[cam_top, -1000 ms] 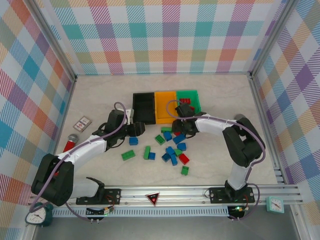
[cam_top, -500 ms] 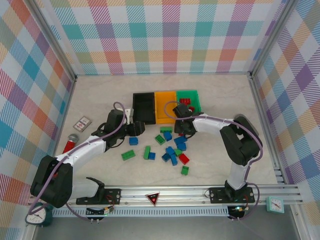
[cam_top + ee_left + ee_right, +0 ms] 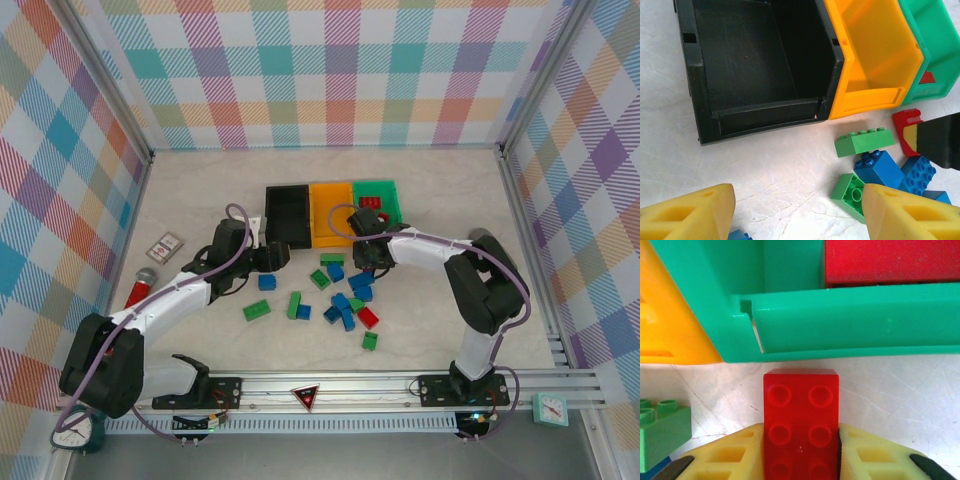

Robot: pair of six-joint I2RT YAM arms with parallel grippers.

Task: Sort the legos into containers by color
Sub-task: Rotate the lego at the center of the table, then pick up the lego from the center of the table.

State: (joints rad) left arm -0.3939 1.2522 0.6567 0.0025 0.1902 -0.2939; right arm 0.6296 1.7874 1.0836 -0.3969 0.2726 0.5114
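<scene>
My right gripper (image 3: 801, 442) is shut on a red lego (image 3: 801, 410), just in front of the green container's (image 3: 850, 320) near wall; another red lego (image 3: 890, 260) lies inside it. From above, this gripper (image 3: 368, 262) sits below the orange container (image 3: 330, 212) and the green container (image 3: 380, 190). My left gripper (image 3: 797, 215) is open over bare table near the black container (image 3: 690, 75), which looks empty, as does the orange container (image 3: 875, 95). A green lego (image 3: 864, 142), a blue one (image 3: 880, 167) and an overturned green one (image 3: 852, 192) lie by its right finger.
More loose blue, green and red legos (image 3: 345, 305) lie scattered in front of the containers, with a green one (image 3: 256, 310) further left. A patterned card (image 3: 165, 246) and a red tube (image 3: 140, 287) lie at the far left. Checked walls enclose the table.
My right gripper has closed on the red lego and shifted slightly toward the green container. The left gripper has stayed open and has barely moved.
</scene>
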